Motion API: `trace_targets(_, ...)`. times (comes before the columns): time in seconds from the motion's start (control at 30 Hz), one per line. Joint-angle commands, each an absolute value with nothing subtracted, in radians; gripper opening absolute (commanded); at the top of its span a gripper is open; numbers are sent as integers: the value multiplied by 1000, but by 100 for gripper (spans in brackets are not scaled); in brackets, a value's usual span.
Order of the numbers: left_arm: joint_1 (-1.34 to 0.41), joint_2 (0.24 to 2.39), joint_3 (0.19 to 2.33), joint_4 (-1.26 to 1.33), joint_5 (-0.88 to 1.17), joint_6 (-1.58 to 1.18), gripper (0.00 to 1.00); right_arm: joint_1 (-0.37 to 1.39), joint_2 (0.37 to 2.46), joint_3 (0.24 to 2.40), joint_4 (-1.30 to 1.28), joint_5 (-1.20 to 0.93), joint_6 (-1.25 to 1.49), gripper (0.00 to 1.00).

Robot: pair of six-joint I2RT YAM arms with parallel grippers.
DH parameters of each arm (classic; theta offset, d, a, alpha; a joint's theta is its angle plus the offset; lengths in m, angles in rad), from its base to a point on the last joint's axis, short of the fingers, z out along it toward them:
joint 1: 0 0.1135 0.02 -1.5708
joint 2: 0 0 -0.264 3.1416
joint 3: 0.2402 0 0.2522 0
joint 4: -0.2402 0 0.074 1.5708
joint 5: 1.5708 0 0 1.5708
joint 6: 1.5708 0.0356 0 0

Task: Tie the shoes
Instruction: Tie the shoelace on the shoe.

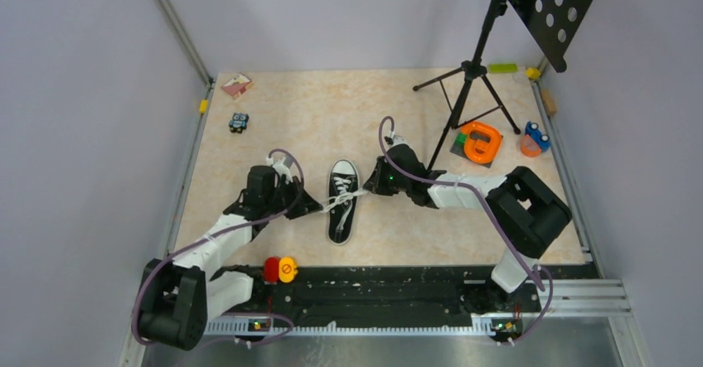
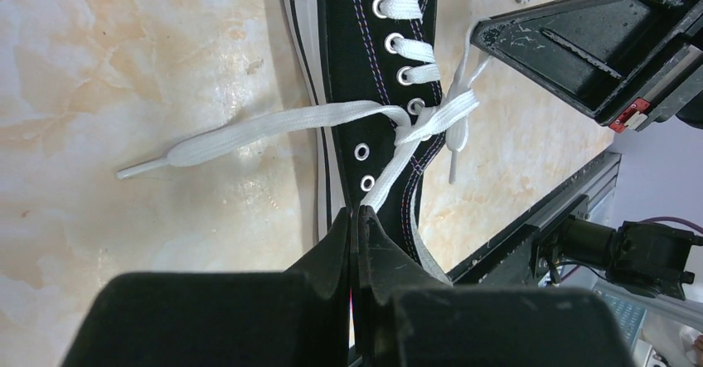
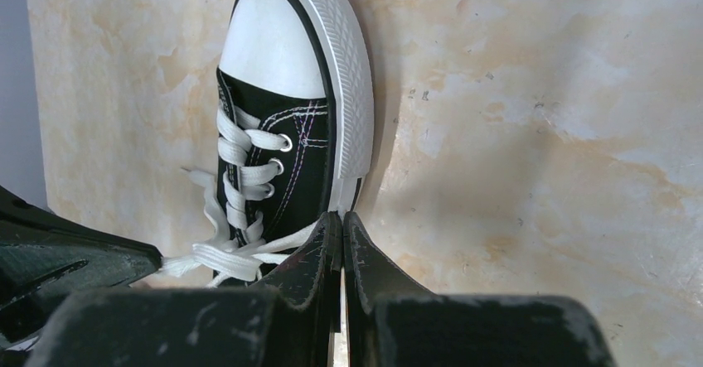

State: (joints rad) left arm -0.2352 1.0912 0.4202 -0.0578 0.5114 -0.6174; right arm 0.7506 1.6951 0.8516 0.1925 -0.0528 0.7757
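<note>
Flanking the sneaker (image 1: 343, 203), both arms low, left gripper (image 1: 318, 205) and right gripper (image 1: 370, 187) each pinching white lace (image 2: 388, 178)

Clutter lay along the table's (image 1: 332, 110) far side.
A black tripod (image 1: 472, 70) and an orange ring (image 1: 481, 142) stood near the far right corner; a pink box (image 1: 237, 84) and blue toy (image 1: 239, 122) near the far left.

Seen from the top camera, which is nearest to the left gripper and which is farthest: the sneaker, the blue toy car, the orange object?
1. sneaker, directly right of the left gripper.
2. blue toy car, back left.
3. orange object, back right.
</note>
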Motion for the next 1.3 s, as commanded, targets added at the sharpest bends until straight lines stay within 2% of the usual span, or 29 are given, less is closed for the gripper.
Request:
trace_targets(0.0, -229, 1043, 403, -75, 473, -609, 0, 756, 1640, 861, 202, -31, 748, 0)
trace_targets(0.27, -229, 1025, 397, -85, 475, -604, 0, 756, 1647, 862, 217, -48, 745, 0)
trace_targets(0.43, -231, 1090, 452, -67, 505, -579, 0, 757, 1653, 911, 142, -54, 713, 0)
trace_targets(0.5, -233, 1111, 476, -63, 507, -570, 0, 758, 1637, 912, 135, -42, 715, 28)
trace_targets(0.57, -233, 1118, 487, -57, 510, -568, 0, 758, 1617, 916, 115, -19, 727, 50)
trace_targets(0.67, -233, 1120, 493, -53, 515, -563, 0, 758, 1572, 936, 6, 78, 790, 62)
trace_targets(0.73, -233, 1118, 493, -49, 520, -562, 0, 760, 1519, 913, -30, 92, 885, 63)
trace_targets(0.9, -233, 1125, 481, -19, 547, -578, 0, 839, 1450, 864, 30, 70, 1100, 57)
trace_targets(1.27, -235, 1121, 483, -35, 551, -567, 0, 894, 1566, 845, 172, -56, 1293, 55)
